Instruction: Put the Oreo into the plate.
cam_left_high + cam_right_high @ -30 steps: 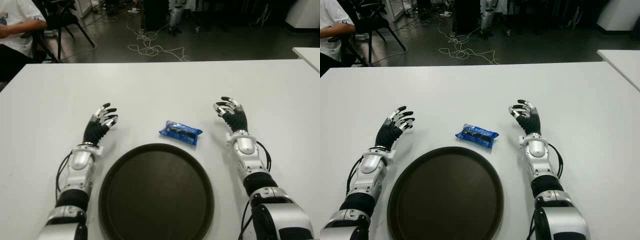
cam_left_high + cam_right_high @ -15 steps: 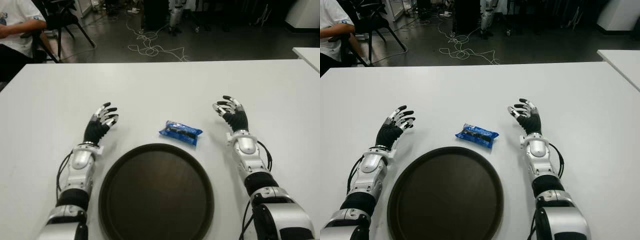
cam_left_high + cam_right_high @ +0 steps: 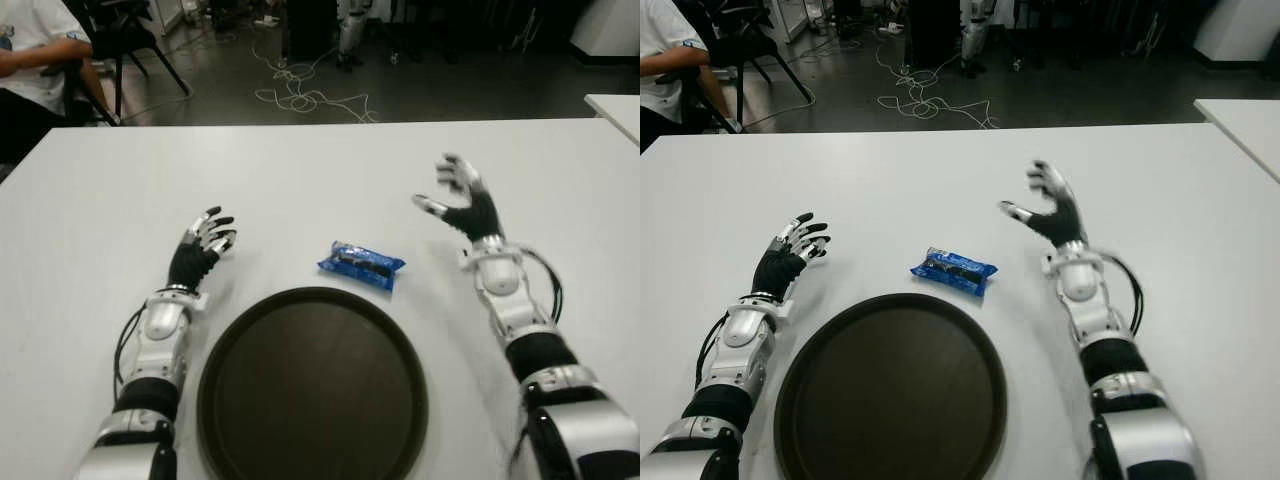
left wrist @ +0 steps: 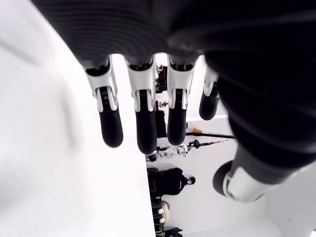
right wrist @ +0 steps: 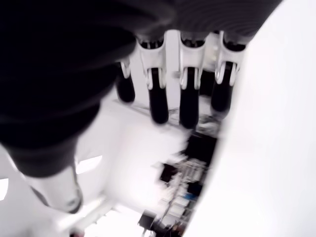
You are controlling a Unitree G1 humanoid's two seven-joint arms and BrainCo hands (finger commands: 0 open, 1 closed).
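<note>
1. The right hand (image 3: 462, 200) has lifted off the white table (image 3: 300, 170) since half a second ago and swung up and slightly outward. Its fingers are spread wide with the thumb reaching toward the centre, and it holds nothing.

2. The small blue foil-wrapped Oreo packet (image 3: 362, 264) has not moved. It lies flat on the table, inward of the right hand and nearer the robot than that hand's fingertips, with clear table between the two.

3. The large round dark brown plate (image 3: 225, 400) sits just behind the packet on the robot's side, its far rim close to the wrapper but apart from it. It carries nothing yet.

4. The left hand (image 3: 198, 248) shows where it was, on the far side of the plate from the right hand, beside the plate's left rim. Its fingers are loosely extended and empty, as the left wrist view confirms.

5. I read the raised, opened right hand as the start of a reach. It looks set to come inward and down over the packet for a pinch from above.

6. The task is barely begun: nothing is grasped. Once the packet is picked up, the carry should be short, since the plate is right next to it.
</note>
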